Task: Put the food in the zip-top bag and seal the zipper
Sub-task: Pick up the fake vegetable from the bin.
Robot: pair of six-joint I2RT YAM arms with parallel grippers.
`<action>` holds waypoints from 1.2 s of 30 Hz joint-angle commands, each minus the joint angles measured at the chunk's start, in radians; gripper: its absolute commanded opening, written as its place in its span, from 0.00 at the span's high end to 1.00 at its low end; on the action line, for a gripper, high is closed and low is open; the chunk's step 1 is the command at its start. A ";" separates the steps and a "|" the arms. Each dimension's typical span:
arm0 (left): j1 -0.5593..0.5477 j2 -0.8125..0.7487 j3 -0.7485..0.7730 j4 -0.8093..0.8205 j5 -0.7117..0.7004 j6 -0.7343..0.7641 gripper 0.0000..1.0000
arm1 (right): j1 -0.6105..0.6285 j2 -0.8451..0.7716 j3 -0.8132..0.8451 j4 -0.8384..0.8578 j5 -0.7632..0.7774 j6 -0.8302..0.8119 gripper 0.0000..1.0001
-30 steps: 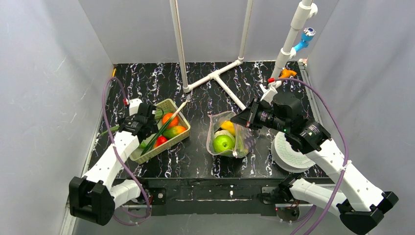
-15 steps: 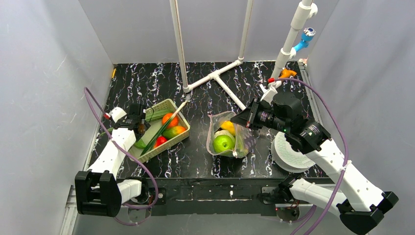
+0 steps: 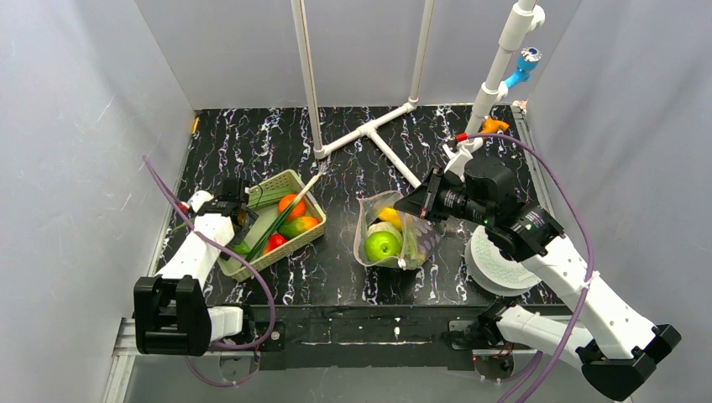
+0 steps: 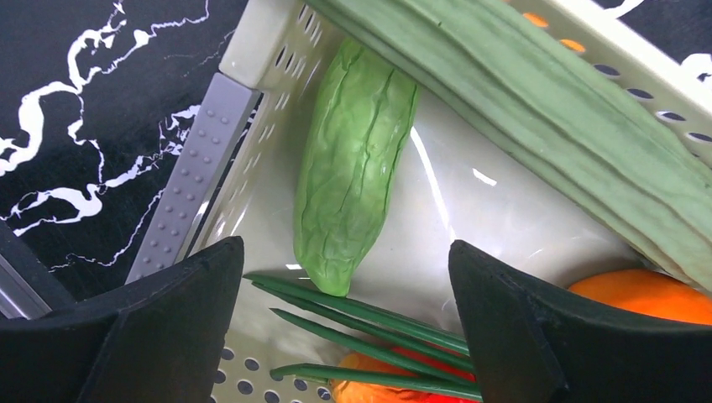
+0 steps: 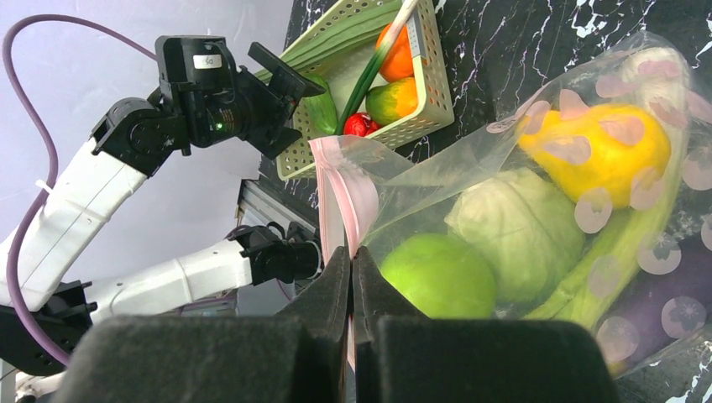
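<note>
The clear zip-top bag stands mid-table with a green apple and a yellow piece inside. My right gripper is shut on the bag's pinkish zipper strip and holds the mouth edge up; its jaws pinch the strip. The apple, a pale cabbage and the yellow piece show through the plastic. My left gripper is open over the left end of the basket. Between its jaws lie a wrinkled green vegetable and green leek leaves.
The basket also holds an orange, a red piece, a long ridged green gourd and the leek stalk. A white pipe frame stands behind the bag. A white disc lies at the right.
My left gripper has moved down over the basket's left end, staying open. My right gripper has stayed in place with the bag's edge in it.
</note>
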 commanded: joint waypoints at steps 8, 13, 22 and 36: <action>0.046 0.067 -0.046 0.046 0.119 -0.049 0.09 | -0.013 -0.018 0.012 0.050 -0.002 -0.013 0.99; 0.080 0.071 -0.055 0.061 0.142 -0.049 0.21 | -0.015 -0.020 0.016 0.048 -0.002 -0.013 0.99; 0.082 0.043 -0.079 0.101 0.165 -0.022 0.50 | -0.016 -0.016 0.022 0.048 -0.007 -0.009 0.99; 0.082 -0.081 -0.080 0.119 0.145 0.040 0.82 | -0.015 -0.026 0.014 0.046 -0.008 -0.004 0.99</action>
